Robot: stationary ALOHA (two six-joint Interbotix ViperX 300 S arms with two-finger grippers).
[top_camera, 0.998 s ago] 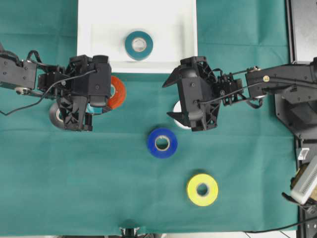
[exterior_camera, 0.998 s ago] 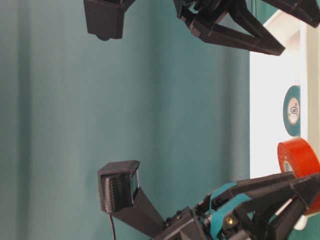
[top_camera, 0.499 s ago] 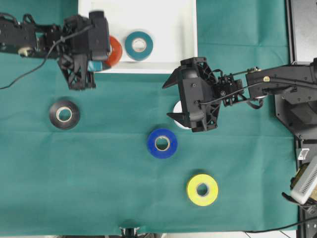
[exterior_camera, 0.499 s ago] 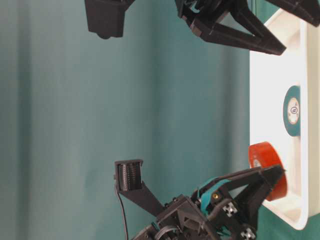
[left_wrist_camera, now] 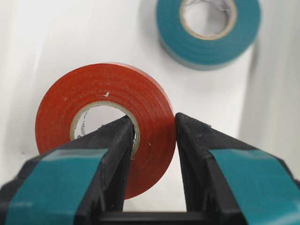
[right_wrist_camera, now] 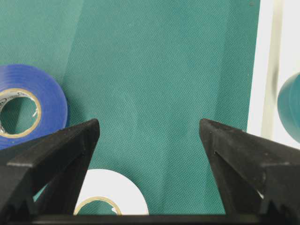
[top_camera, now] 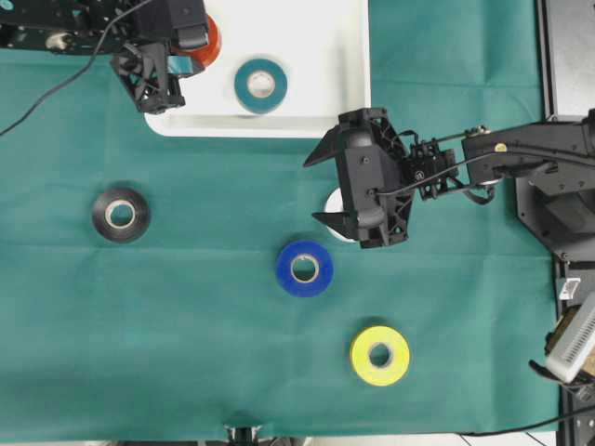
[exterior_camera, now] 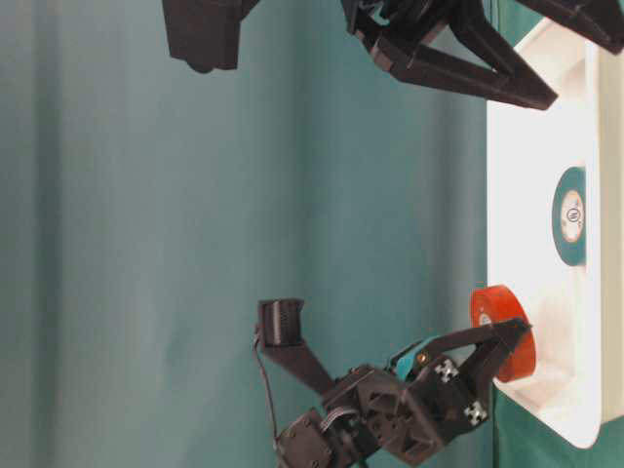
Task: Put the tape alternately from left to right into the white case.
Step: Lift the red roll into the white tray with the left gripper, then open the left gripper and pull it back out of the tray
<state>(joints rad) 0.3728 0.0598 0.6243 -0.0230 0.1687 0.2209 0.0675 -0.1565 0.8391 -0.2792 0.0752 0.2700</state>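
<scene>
Left wrist view shows the left gripper [left_wrist_camera: 152,140] clamped on the red roll [left_wrist_camera: 105,124], one finger through the core and one outside the wall, so the roll hangs face up, somewhat tilted, above the floor of the case [left_wrist_camera: 56,37]. Risk: released at a tilt, the roll may slide into the teal roll [top_camera: 260,85] lying flat further along the case, or hang on the inner finger as the jaws part. It sits near the case's left end (overhead view), so it could also clip the rim.

The right gripper [top_camera: 327,189] is spread wide and holds nothing, poised over the white roll [right_wrist_camera: 107,197] just below the case. Black [top_camera: 121,214], blue [top_camera: 304,268] and yellow [top_camera: 379,355] rolls lie well below the case on a green cloth [top_camera: 186,353], whose weave gives rolls some drag. A dark equipment frame [top_camera: 567,56] stands right of the case.
</scene>
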